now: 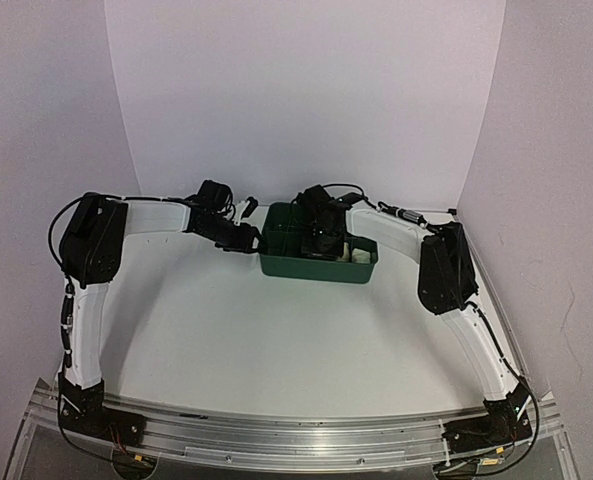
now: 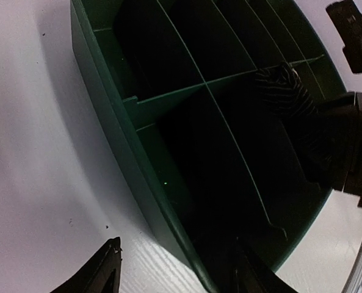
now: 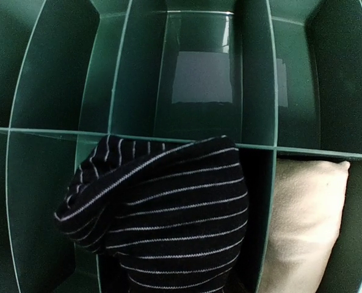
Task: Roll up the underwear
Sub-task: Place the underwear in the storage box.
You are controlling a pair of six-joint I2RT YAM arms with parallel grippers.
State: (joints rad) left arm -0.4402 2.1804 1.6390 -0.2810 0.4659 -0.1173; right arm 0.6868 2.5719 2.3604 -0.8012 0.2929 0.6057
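The right tool (image 1: pixel 324 238) holds the black striped roll (image 3: pixel 168 207) just under it, above a slot in the green tray (image 1: pixel 316 268). The cream roll (image 3: pixel 303 220) sits beside it. Best to push straight down slowly, then let go. The left tool (image 2: pixel 179 271) stands wide around the tray wall.

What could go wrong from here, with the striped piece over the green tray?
1. The striped garment, seemingly held by the right gripper, has a loose fold sticking out on one side. If it is pushed down, the fold may catch on a divider and the roll could come undone.
2. The left gripper straddles the tray wall with its jaws open. A sideways move could shove or tip the tray.
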